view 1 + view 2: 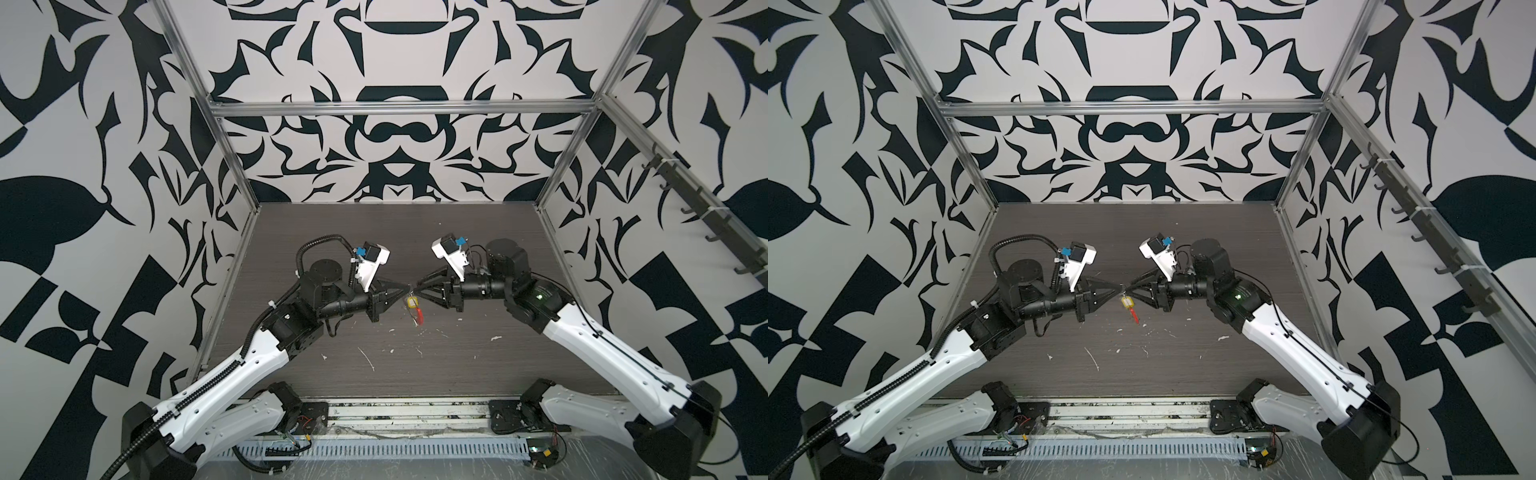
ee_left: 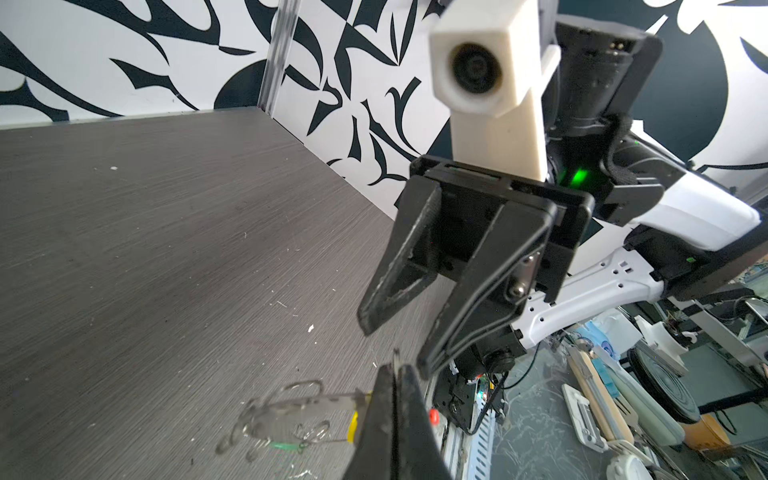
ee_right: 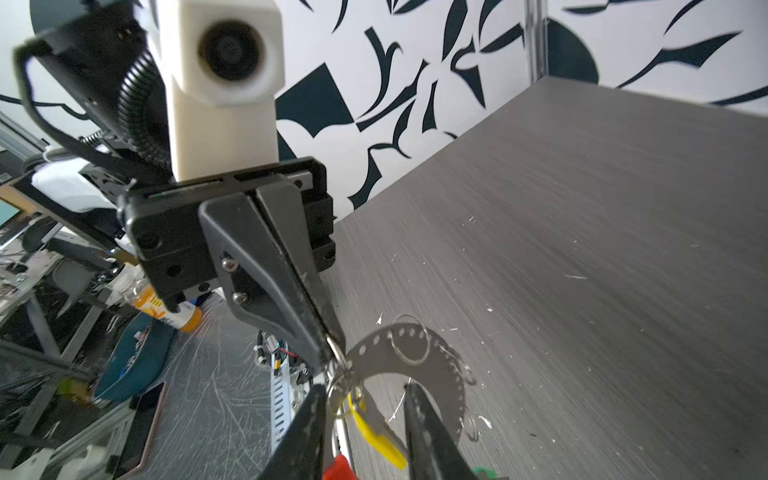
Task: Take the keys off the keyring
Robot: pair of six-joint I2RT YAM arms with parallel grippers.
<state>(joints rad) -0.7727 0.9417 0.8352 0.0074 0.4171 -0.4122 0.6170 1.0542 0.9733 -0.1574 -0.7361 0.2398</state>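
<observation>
Over the middle of the table [image 1: 478,257]: the two arms meet tip to tip in both top views. The key bundle hangs just below the meeting point, apparently clear of the surface.
Left gripper [image 3: 333,347]: fingers pressed together on a thin silver wire at the top of the bundle, judged to be the keyring [image 3: 340,356].
Right gripper [image 3: 365,385]: fingers apart, at the wire by the left gripper's tip, with the yellow-tagged key [image 3: 376,430] hanging just past them; no grip on it is visible.
Keyring: suspended from the left gripper; its red sleeve [image 1: 420,316] hangs lowest.
Keys: the yellow-tagged key dangles from small rings just under the left gripper's tip. The green-tagged key [image 3: 484,471] shows only at the frame edge (blade not visible).
Other item: a curved metal strip [image 3: 444,370] with a row of holes hangs in the same bundle; purpose cannot be told.
Step in hand: neither key appears to be off — the right gripper is close to the yellow one but not around it.
Next move calls for: a reach to that key and a firm close on it, then a slide along the wire to its opening while the left holds steady — the opening is not visible.
</observation>
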